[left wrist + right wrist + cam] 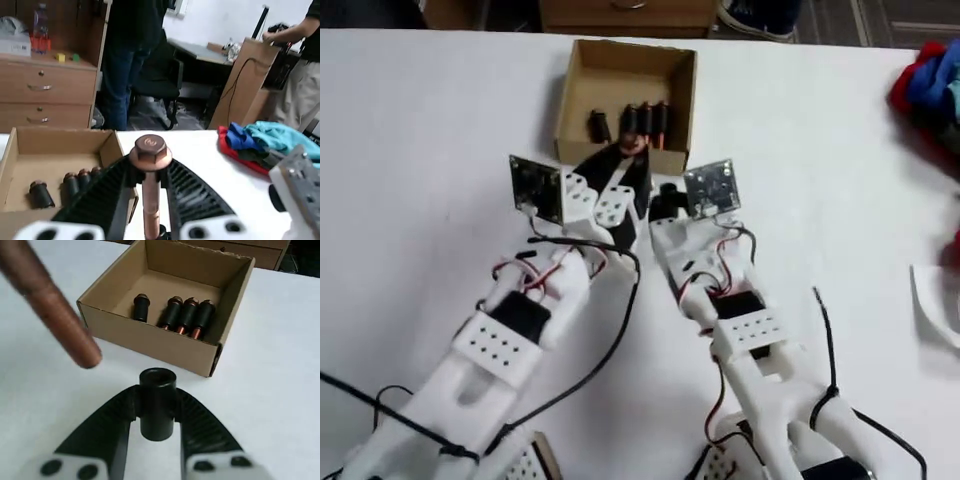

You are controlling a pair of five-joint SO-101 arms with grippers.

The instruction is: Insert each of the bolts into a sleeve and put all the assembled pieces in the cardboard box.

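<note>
My left gripper [150, 180] is shut on a copper bolt [149, 200], held upright by its shank just under the hex head. My right gripper [156, 412] is shut on a black sleeve [157, 400], bore facing up. The bolt's shank [52, 312] hangs slanted just beside and above the sleeve, its tip off to one side of the bore. Both grippers [628, 165] [665, 200] meet right in front of the cardboard box [570, 100]. Several assembled pieces [632, 120] [185, 315] lie side by side inside the box.
A heap of red and blue cloth [930, 75] [260, 140] lies at the table's far right. A white curved object [935, 305] sits at the right edge. Black cables [610, 350] trail between the two arms. Bare white table spreads to the left of the box.
</note>
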